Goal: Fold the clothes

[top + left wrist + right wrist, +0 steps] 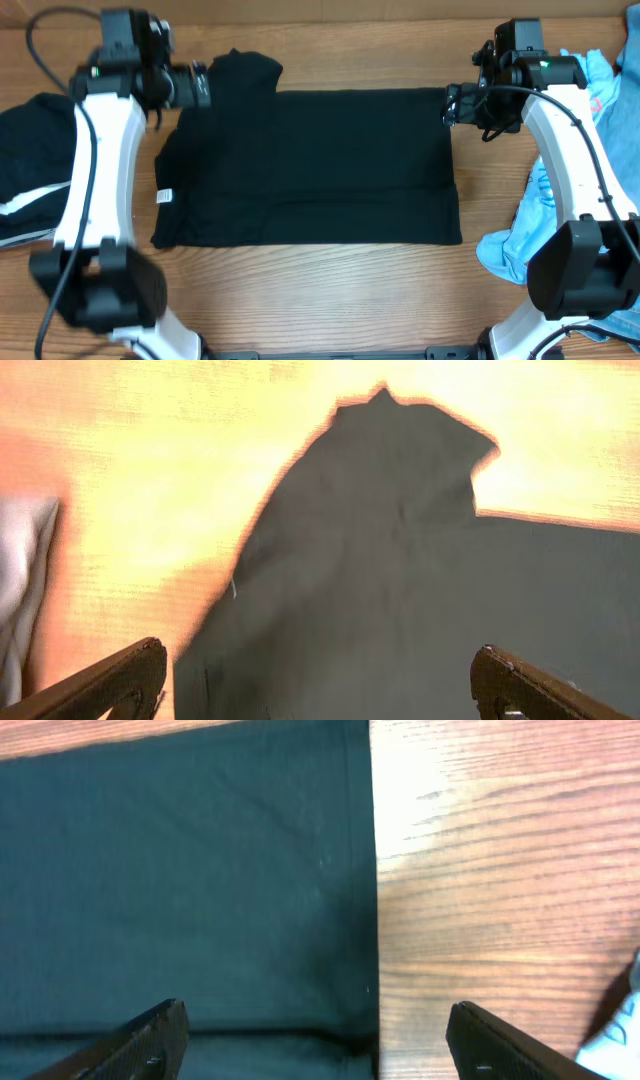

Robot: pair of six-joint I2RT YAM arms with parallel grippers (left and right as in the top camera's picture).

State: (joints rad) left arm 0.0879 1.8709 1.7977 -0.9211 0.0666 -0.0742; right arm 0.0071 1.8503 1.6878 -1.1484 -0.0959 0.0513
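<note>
A black garment (pixel 310 165) lies spread and partly folded in the middle of the wooden table, with a sleeve (pixel 245 68) sticking out at its far left corner and a white label (pixel 165 196) on its left edge. My left gripper (pixel 200 85) hovers open and empty over the far left corner by the sleeve; its wrist view shows the sleeve (pixel 400 450) ahead of the open jaws (pixel 320 680). My right gripper (pixel 452 105) hovers open and empty over the far right corner; its jaws (pixel 320 1040) straddle the garment's right edge (pixel 372 870).
A dark garment pile with white stripes (pixel 30 160) lies at the left table edge. Light blue clothes (pixel 520 245) are heaped at the right, with more blue fabric (pixel 605 85) at the far right. Bare wood (pixel 320 290) runs along the near edge.
</note>
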